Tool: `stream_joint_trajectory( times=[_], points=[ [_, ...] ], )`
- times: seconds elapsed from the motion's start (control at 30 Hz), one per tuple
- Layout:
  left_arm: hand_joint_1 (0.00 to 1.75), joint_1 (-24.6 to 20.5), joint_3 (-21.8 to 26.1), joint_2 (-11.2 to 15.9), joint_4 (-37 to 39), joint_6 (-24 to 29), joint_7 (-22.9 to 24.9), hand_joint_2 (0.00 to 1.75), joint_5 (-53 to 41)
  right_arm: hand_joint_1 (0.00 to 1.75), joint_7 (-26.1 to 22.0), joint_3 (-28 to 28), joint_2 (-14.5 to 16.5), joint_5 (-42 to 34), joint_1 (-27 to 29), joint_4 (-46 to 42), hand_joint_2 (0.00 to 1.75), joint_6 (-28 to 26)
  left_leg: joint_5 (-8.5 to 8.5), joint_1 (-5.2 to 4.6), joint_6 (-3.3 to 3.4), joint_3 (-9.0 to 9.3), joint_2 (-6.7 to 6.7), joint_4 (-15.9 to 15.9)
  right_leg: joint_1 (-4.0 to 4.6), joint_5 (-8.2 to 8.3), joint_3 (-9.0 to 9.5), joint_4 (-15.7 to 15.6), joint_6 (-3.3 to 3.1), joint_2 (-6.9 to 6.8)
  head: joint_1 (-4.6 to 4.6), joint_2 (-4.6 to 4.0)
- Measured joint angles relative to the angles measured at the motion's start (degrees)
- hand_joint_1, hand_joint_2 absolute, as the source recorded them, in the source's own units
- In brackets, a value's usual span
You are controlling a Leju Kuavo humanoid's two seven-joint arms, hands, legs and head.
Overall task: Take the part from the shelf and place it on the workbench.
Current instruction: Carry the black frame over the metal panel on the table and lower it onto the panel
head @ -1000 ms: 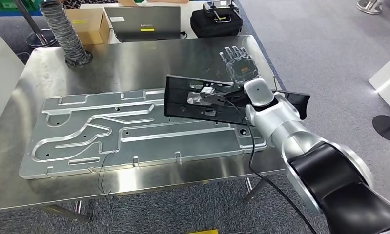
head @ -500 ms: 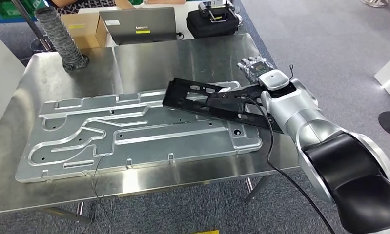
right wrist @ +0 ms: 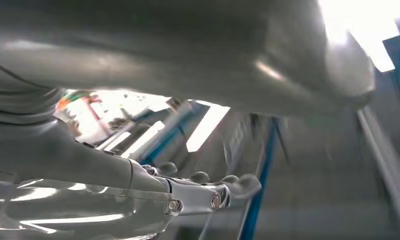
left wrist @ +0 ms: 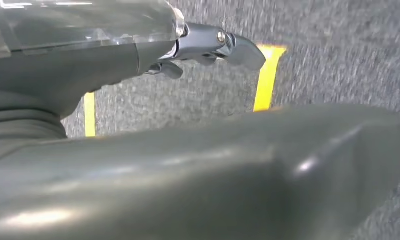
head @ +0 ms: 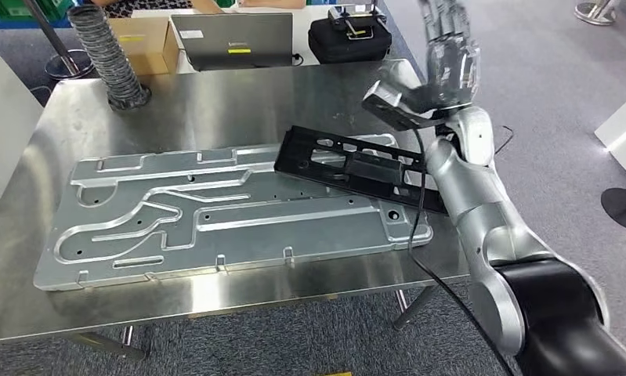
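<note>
Black part (head: 349,167): flat on bench (head: 239,98), long axis crosswise, below raised right hand (head: 449,59); fingers spread, empty.

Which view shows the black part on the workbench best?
The head view: the black part lies across the workbench and the aluminium plate, with the right hand raised clear above it. The left wrist view looks at carpet, the right wrist view at ceiling lights; neither includes it.
</note>
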Motion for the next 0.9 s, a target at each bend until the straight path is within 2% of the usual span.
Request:
stream_joint_trajectory(
  times=[0.07,0.1,0.13,0.17,0.23,0.27,0.3,0.37,0.4,0.47,0.5,0.57,0.6,0.63,0.67,0.77,0.8,0.9],
  points=[
    [0.00,0.03,0.02,-0.02,0.00,-0.59,-0.20,0.00,0.68,0.00,-7.87,-8.40,1.95,-6.49,3.58,-8.87,0.00,-0.27,-0.01,-0.04,0.31,-0.01,-0.16,-0.02,-0.16,-3.46,-3.42,7.73,0.39,0.04,0.00,0.00],
    [0.00,0.18,0.07,-0.03,0.01,-1.03,-0.49,0.00,1.13,0.00,-9.74,-11.16,2.55,-9.81,6.02,-13.61,0.00,-0.28,-0.03,-0.04,0.35,0.04,-0.34,-0.01,-0.23,-4.08,-4.52,10.22,0.50,0.04,0.00,0.00],
    [0.00,0.44,0.17,-0.05,0.01,-1.48,-0.89,0.00,1.64,0.00,-10.69,-13.03,2.90,-12.89,8.88,-18.62,0.00,-0.32,-0.07,-0.03,0.37,0.12,-0.53,0.00,-0.29,-3.64,-4.67,10.63,0.52,0.04,0.00,0.00],
    [0.00,0.78,0.32,-0.09,0.01,-1.96,-1.35,0.00,2.19,0.00,-11.10,-14.18,3.11,-15.35,11.97,-23.73,0.00,-0.34,-0.11,-0.05,0.35,0.20,-0.69,0.02,-0.32,-2.22,-3.73,8.65,0.42,0.04,0.00,0.00],
    [0.00,1.49,0.79,-0.21,0.01,-2.75,-2.20,0.00,3.26,0.00,-11.51,-15.37,3.28,-18.84,18.54,-34.14,0.00,-0.37,-0.29,-0.16,0.16,0.36,-0.81,0.08,-0.17,1.28,0.25,0.48,-0.11,-0.06,0.00,0.00],
    [0.00,1.78,1.05,-0.26,0.01,-3.04,-2.52,0.00,3.76,0.00,-11.65,-15.84,3.31,-20.22,22.03,-39.23,0.00,-0.37,-0.41,-0.27,-0.04,0.42,-0.81,0.13,0.03,2.42,1.96,-3.04,-0.41,-0.12,0.00,0.00],
    [0.00,2.02,1.35,-0.31,0.01,-3.23,-2.78,0.00,4.19,0.00,-11.75,-16.36,3.33,-21.64,25.70,-44.11,0.00,-0.36,-0.54,-0.32,-0.29,0.48,-0.80,0.15,0.25,2.91,3.04,-5.22,-0.67,-0.16,0.00,0.01],
    [0.00,2.45,2.06,-0.36,0.01,-3.45,-2.98,0.00,4.99,0.00,-11.85,-17.71,3.34,-24.30,33.61,-52.56,0.00,-0.35,-0.74,-0.30,-0.85,0.68,-0.80,0.05,0.59,2.90,3.53,-6.07,-1.10,-0.15,0.00,0.01],
    [0.00,2.65,2.44,-0.35,0.00,-3.45,-3.00,0.00,5.32,0.00,-11.85,-18.55,3.37,-25.38,37.65,-56.32,0.00,-0.35,-0.93,-0.28,-1.14,0.75,-0.72,0.09,0.44,2.96,3.71,-6.26,-1.38,-0.19,0.00,0.01],
    [0.00,2.93,3.10,-0.35,-0.01,-3.41,-3.03,0.00,5.80,0.00,-11.88,-20.40,3.57,-26.68,45.29,-62.88,0.00,-0.32,-2.65,-0.32,-1.76,0.28,-0.34,1.94,0.05,3.13,4.12,-6.80,-1.99,-0.34,-0.01,0.01],
    [0.00,3.02,3.36,-0.34,-0.02,-3.38,-3.04,0.00,5.91,0.00,-11.89,-21.28,3.82,-26.85,48.48,-65.41,0.00,-0.31,-4.44,-0.29,-2.02,-0.70,-0.10,4.57,-0.14,3.19,4.27,-6.97,-2.25,-0.41,-0.01,0.01],
    [0.00,3.10,3.78,-0.37,-0.02,-3.40,-2.99,0.00,5.78,0.00,-11.90,-22.88,4.61,-26.79,53.67,-68.95,0.00,-0.30,-8.53,-0.13,-2.44,-3.59,0.16,11.96,-0.11,3.25,4.29,-6.91,-2.55,-0.44,-0.01,0.00],
    [0.00,3.11,3.98,-0.38,-0.02,-3.45,-2.95,0.00,5.55,0.00,-11.90,-23.62,5.12,-26.73,55.89,-70.18,0.00,-0.29,-9.73,-0.08,-2.58,-4.66,0.22,14.81,-0.10,3.30,4.25,-6.83,-2.57,-0.43,-0.01,0.00],
    [0.00,3.12,4.21,-0.38,-0.02,-3.46,-2.91,0.00,5.30,0.00,-11.89,-24.29,5.66,-26.69,57.98,-71.17,0.00,-0.29,-9.87,-0.08,-2.65,-4.82,0.25,15.76,-0.09,3.35,4.20,-6.75,-2.58,-0.42,-0.02,0.00],
    [0.00,3.12,4.41,-0.38,-0.02,-3.45,-2.91,0.00,5.09,0.00,-11.89,-25.00,6.27,-26.64,59.99,-72.02,0.00,-0.29,-8.97,-0.08,-2.65,-3.83,0.27,14.42,-0.09,3.35,4.17,-6.67,-2.55,-0.40,-0.02,0.00],
    [0.00,3.08,4.66,-0.30,-0.02,-3.36,-3.08,0.00,4.64,0.00,-11.89,-27.44,8.43,-26.52,65.14,-73.14,0.00,-0.29,-4.66,-0.19,-2.05,2.74,0.25,3.05,0.03,3.33,4.07,-6.30,-2.16,-0.28,-0.01,0.00],
    [0.00,3.06,4.66,-0.28,-0.02,-3.37,-3.11,0.00,4.51,0.00,-11.88,-28.26,9.09,-26.49,66.38,-73.08,0.00,-0.29,-4.01,-0.29,-1.74,4.02,0.23,0.69,0.11,3.37,4.01,-6.18,-1.88,-0.23,-0.01,0.00],
    [0.00,3.03,4.66,-0.26,-0.02,-3.39,-3.12,0.00,4.34,0.00,-11.86,-30.26,10.29,-26.55,68.85,-72.62,0.00,-0.29,-3.21,-0.56,-0.68,4.18,0.28,-0.39,0.07,3.77,3.78,-6.08,-0.82,-0.03,-0.01,0.00]
  ],
)
